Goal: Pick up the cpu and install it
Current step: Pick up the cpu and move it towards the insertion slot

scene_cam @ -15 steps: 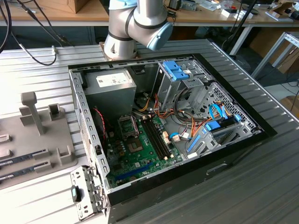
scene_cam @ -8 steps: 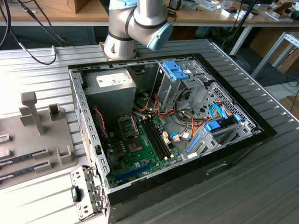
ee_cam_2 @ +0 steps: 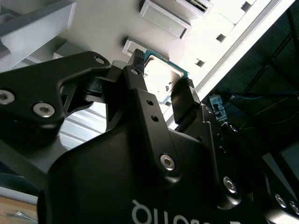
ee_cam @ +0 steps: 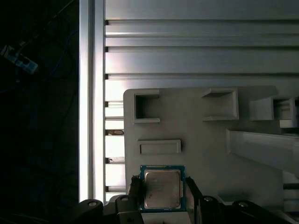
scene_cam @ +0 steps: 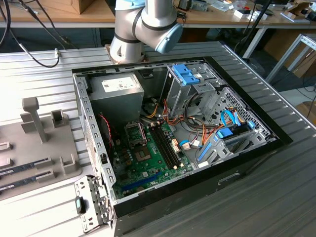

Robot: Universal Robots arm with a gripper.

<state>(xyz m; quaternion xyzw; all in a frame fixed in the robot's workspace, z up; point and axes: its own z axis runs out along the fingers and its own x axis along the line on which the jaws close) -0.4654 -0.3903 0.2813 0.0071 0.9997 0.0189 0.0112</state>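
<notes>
Cpu [ee_cam: 162, 188] is clamped in the pincer [ee_cam: 162, 182], with fingers [ee_cam: 135, 189] on two opposite edges and the silver top facing up. Its near edge is in view between the fingertips. The pincer points straight down over the grey tray [ee_cam: 210, 149], which sits on the slatted bench [ee_cam: 187, 46]. Can't tell if the cpu clears the tray. In the exterior view the arm [scene_cam: 143, 22] runs off the top edge, behind the open computer case [scene_cam: 86, 118]. Motherboard [scene_cam: 148, 158] detail is hard to make out.
</notes>
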